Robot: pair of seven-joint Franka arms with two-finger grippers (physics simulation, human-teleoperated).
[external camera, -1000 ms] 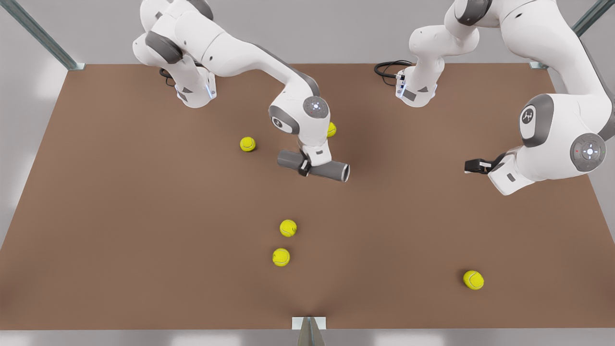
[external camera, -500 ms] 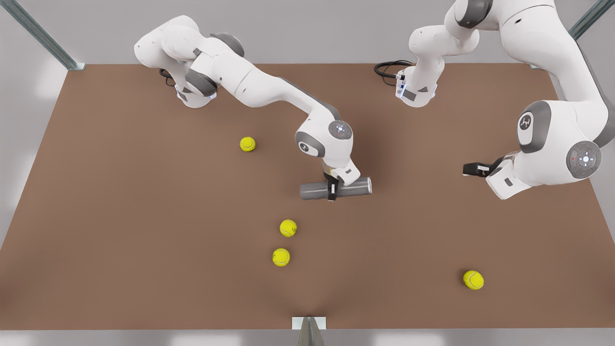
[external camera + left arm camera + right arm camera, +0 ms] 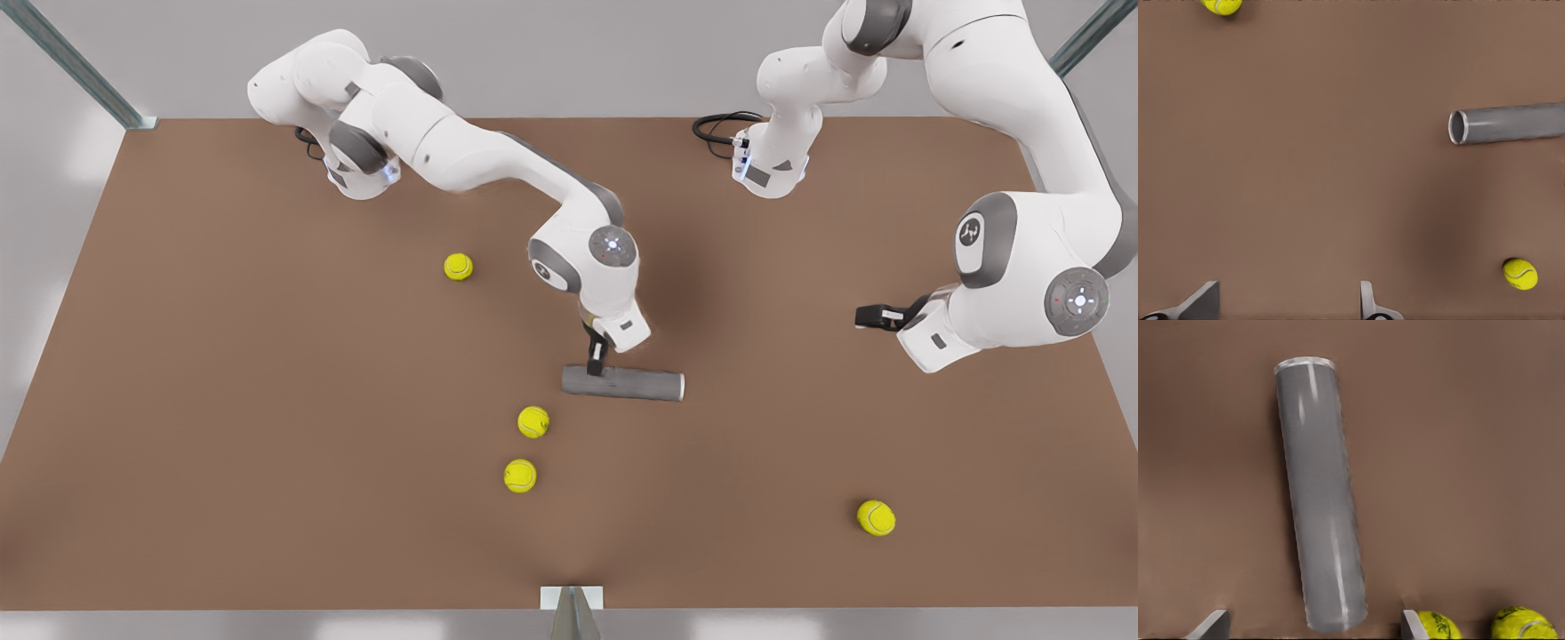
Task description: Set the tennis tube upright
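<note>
Both our arms out, fingers spread.
Right gripper (image 3: 594, 367) pointing down low mid-table; left gripper (image 3: 861, 316) hovering sideways.

Open table (image 3: 267, 400) around the lying tennis tube (image 3: 622, 384); two balls (image 3: 532, 421) nearby.

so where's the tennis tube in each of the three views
Front view: the tennis tube lies flat mid-table, below the right pincer.
Left wrist view: its rimmed open end enters from one edge.
Right wrist view: it lies lengthwise between the fingers.
Shared landmark in the front and right wrist views: the two tennis balls beside it.
</note>
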